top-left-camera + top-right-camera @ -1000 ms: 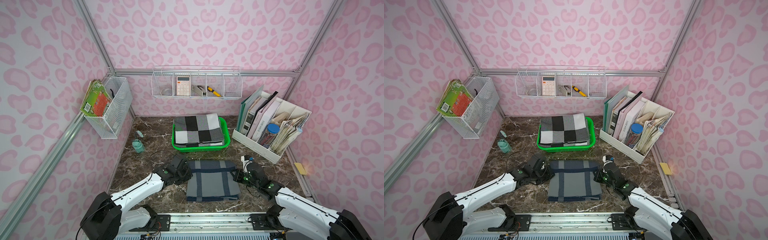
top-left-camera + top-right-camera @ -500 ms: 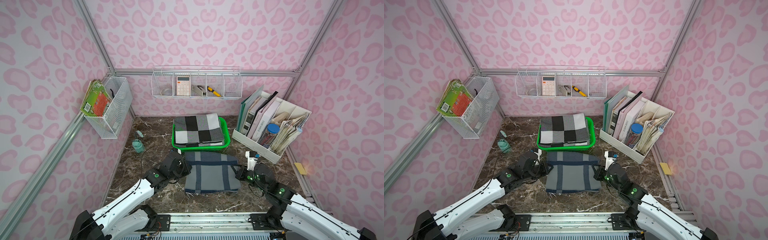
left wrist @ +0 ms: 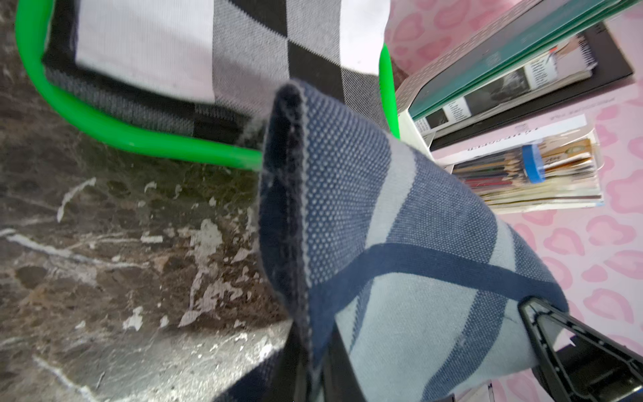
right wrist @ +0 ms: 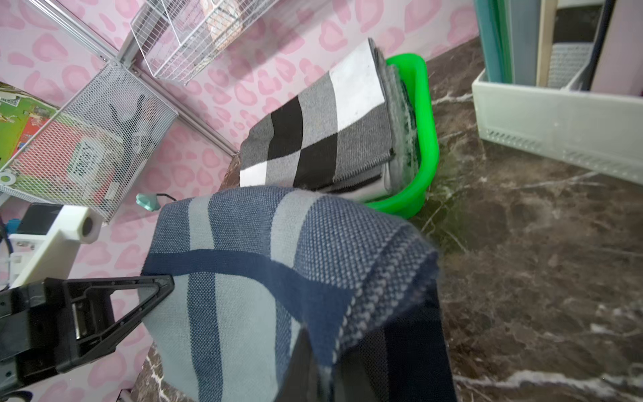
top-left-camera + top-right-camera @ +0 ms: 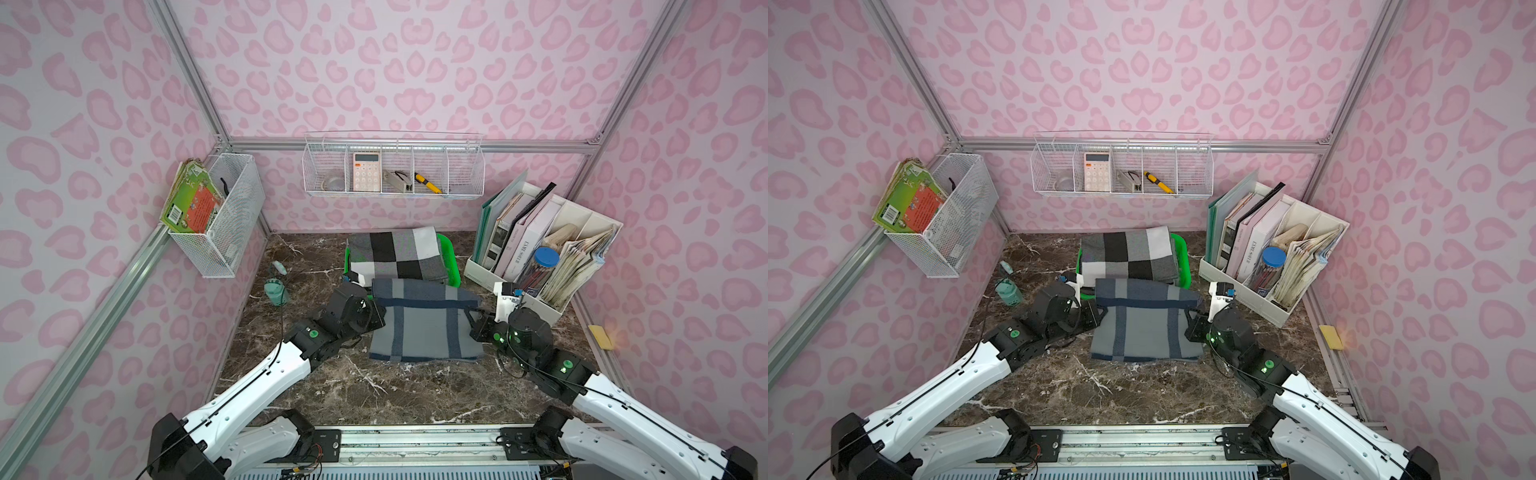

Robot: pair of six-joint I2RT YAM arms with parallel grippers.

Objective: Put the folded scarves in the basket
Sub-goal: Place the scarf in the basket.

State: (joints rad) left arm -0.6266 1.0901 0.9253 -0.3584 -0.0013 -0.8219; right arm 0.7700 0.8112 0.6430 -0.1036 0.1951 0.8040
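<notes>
Nearest, two white arms reach in over the marble table point(image 5: 374, 390), one gripper apiece. The left gripper point(image 5: 379, 315) is pinched tight on the left edge of the one blue-grey folded scarf point(image 5: 424, 328). The right gripper point(image 5: 474, 316) is pinched just as tight on its right edge. The cloth spans between them, its far edge raised at the near rim of the single green basket point(image 5: 454, 266) and not inside it. Its near edge hangs low by the table, and contact there cannot be told. A second scarf, a black, grey and white checked scarf point(image 5: 399, 253), lies in that basket. Farther back stand one file organiser point(image 5: 480, 272) and two white wire baskets point(image 5: 232, 224) on the walls.
</notes>
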